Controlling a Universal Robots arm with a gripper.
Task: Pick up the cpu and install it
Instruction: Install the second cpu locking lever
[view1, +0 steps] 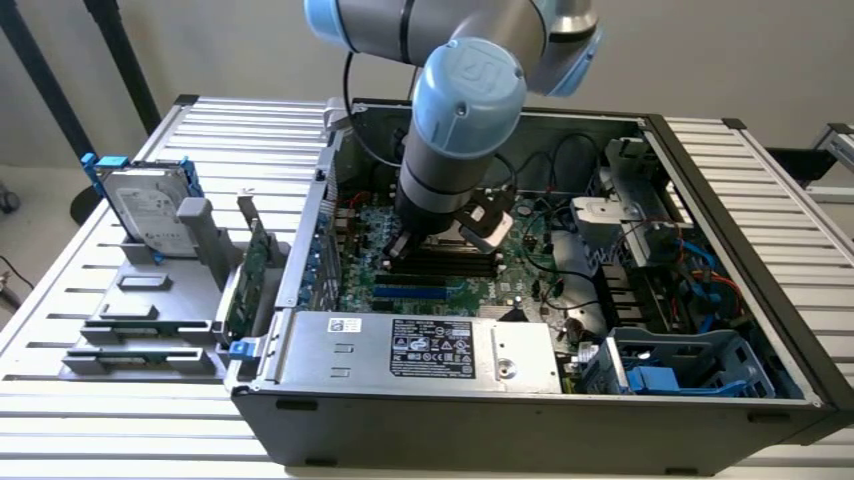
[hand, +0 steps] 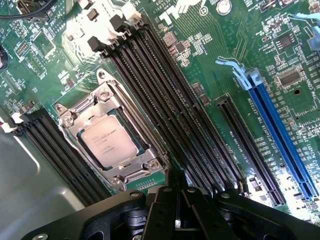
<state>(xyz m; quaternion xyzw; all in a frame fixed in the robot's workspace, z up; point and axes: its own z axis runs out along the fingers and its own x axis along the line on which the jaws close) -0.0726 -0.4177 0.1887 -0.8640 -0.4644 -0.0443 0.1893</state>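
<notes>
The cpu (hand: 108, 141) is seen seated inside the metal socket frame (hand: 111, 131), just beside the black memory slots (hand: 165, 110); the claw (hand: 176, 197) is clenched shut, empty, near the frame's edge. Risk is judged: a sideways nudge against the frame could unseat the chip or bend socket pins. Print on the cpu lid is too faint to be read; board lettering likewise.

I see the silver-grey cpu (hand: 111, 141) on a green motherboard (hand: 210, 55). Beside it run black memory slots (hand: 165, 110) and a blue expansion slot (hand: 280, 135).
</notes>
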